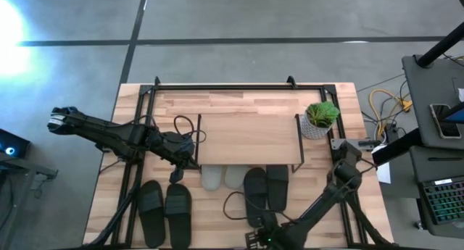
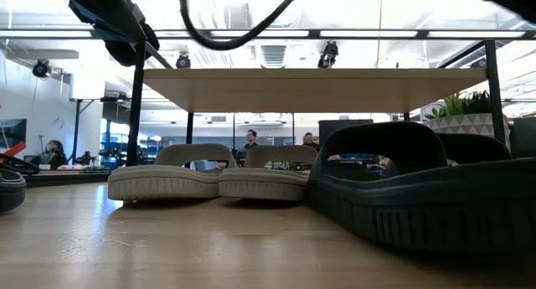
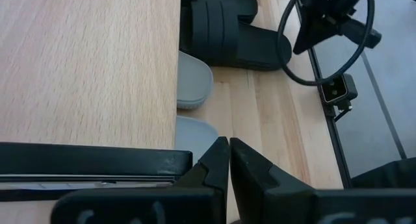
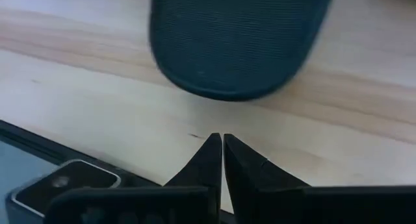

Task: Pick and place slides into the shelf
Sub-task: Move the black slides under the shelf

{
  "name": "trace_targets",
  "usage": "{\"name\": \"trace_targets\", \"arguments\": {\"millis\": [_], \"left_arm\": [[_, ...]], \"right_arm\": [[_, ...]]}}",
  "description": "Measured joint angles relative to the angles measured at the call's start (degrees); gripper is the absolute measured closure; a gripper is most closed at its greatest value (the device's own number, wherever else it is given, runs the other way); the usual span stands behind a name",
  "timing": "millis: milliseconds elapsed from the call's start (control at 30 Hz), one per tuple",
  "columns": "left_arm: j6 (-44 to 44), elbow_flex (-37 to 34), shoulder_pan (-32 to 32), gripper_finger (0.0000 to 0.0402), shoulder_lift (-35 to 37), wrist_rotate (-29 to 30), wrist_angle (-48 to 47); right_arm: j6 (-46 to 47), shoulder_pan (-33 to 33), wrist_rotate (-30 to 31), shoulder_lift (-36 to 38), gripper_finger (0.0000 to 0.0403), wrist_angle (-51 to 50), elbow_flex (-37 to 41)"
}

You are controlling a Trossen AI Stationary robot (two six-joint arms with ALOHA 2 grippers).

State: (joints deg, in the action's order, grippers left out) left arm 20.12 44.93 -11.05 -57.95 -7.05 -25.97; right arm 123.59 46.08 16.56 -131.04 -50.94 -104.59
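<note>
Grey slides (image 1: 222,177) sit half-tucked beneath the shelf (image 1: 250,138); black slides (image 1: 165,205) wait at the counter's (image 1: 319,217) seven o'clock. Left gripper (image 3: 229,160) and right gripper (image 4: 223,152) hold fingers together, empty. A good grasp likely needs them spread across a strap.

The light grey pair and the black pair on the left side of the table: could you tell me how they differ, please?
Colour: the light grey pair is pale, the black pair on the left dark. Place: the grey pair lies partly under the shelf, only its ends showing from above; the black pair lies fully in the open, beyond the shelf's front corner. Both are wide-strap slides lying side by side, flat on the table.
</note>
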Motion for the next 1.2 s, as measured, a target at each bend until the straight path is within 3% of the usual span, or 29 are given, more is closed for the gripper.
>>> {"name": "trace_targets", "arguments": {"millis": [233, 600, 833, 1067, 1200], "left_arm": [[-1.1, 0.0, 0.0, 0.0402, 0.0, 0.0, 0.0], [-1.1, 0.0, 0.0, 0.0402, 0.0, 0.0, 0.0], [-1.1, 0.0, 0.0, 0.0402, 0.0, 0.0, 0.0], [-1.0, 0.0, 0.0, 0.0402, 0.0, 0.0, 0.0], [-1.0, 0.0, 0.0, 0.0402, 0.0, 0.0, 0.0]], "right_arm": [[-0.9, -1.6, 2.7, -2.9, 0.0394, -0.7, -4.3], [-5.5, -6.6, 5.1, -3.1, 0.0394, -14.3, -4.3], [-13.3, -9.2, 7.1, -3.1, 0.0394, -9.6, -4.5], [-16.7, -6.8, 6.1, -3.0, 0.0394, -7.4, -6.9], [-10.0, -2.8, 3.5, -2.9, 0.0394, -12.3, -9.2]]}}
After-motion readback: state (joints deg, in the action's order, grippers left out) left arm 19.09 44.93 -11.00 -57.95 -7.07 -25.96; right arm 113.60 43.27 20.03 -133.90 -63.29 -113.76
